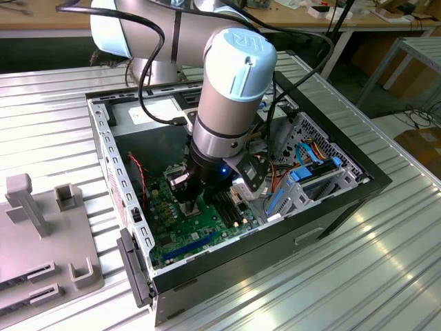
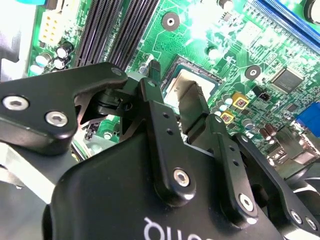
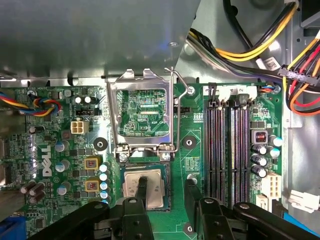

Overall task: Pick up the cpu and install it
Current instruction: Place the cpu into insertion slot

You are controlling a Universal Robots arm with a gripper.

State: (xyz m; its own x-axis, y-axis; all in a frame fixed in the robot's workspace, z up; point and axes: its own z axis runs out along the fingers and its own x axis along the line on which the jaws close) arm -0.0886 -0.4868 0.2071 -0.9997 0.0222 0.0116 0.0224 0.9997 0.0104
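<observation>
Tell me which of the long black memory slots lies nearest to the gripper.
The slot at the row's edge facing the cpu; the others lie farther off, toward the white connector.

Ribbed metal table [image 1: 386,276], wooden workbench [image 1: 41,21]

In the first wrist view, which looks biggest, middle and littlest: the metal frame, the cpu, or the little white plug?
1. frame, biggest
2. cpu, middle
3. white plug, littlest

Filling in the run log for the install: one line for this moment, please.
cpu: lying in socket | gripper: open, over cpu, holding nothing | socket frame: raised open
</observation>
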